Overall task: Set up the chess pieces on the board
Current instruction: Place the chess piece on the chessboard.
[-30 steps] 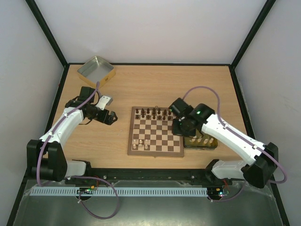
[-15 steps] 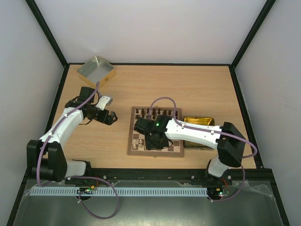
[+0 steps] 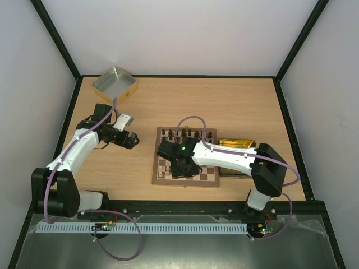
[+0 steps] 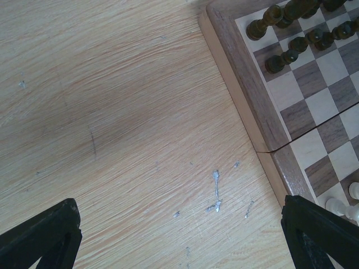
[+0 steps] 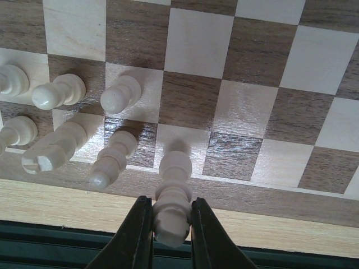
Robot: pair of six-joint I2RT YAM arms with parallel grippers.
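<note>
The chessboard (image 3: 206, 178) lies mid-table, dark pieces (image 3: 185, 133) along its far rows and cream pieces (image 3: 164, 168) at its near left. In the right wrist view my right gripper (image 5: 170, 219) is shut on a tall cream piece (image 5: 174, 193) whose base rests on a cream square of the near row, beside several cream pieces (image 5: 115, 158). In the top view the right gripper (image 3: 178, 168) is over the board's near left. My left gripper (image 3: 130, 140) is open, empty, over bare table left of the board (image 4: 247, 89).
An open metal tin (image 3: 114, 84) stands at the far left corner. A gold tin (image 3: 235, 144) lies against the board's right side, under the right arm. The table's near edge and a black rail (image 5: 67, 241) run just behind the held piece.
One second ago the right arm was over the board's right side; it swung left across the board and now holds a cream piece down on the near row. The left arm has not moved.
</note>
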